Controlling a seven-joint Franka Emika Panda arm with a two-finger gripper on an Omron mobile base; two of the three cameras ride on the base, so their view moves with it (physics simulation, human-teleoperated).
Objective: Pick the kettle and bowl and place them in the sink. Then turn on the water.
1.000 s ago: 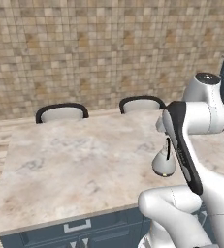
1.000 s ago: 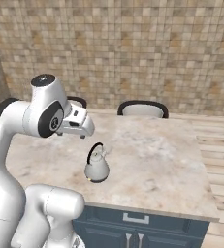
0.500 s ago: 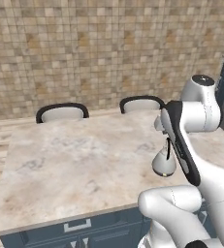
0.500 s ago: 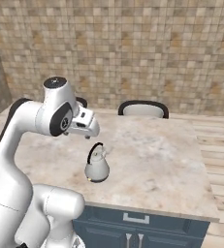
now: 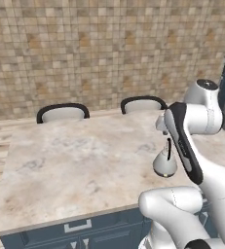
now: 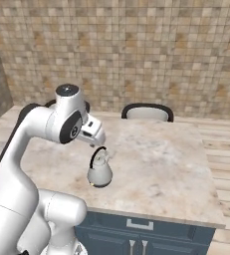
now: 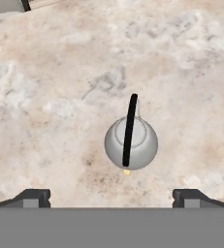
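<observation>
Glossy white arm (image 6: 22,144), dark joints

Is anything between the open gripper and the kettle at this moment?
No. In the hand view the gripper is open above the kettle, with just bare marbled counter around it and nothing in between.

Rendered home kitchen, mottled beige marble island counter (image 5: 75,165) over dark blue drawer fronts (image 6: 136,234) with silver handles, brown mosaic tile wall (image 5: 99,48) behind, two black-framed stools (image 5: 63,113) tucked at the far edge, light wood plank floor (image 6: 226,154), silvery kettle (image 6: 99,172) on the countertop
</observation>
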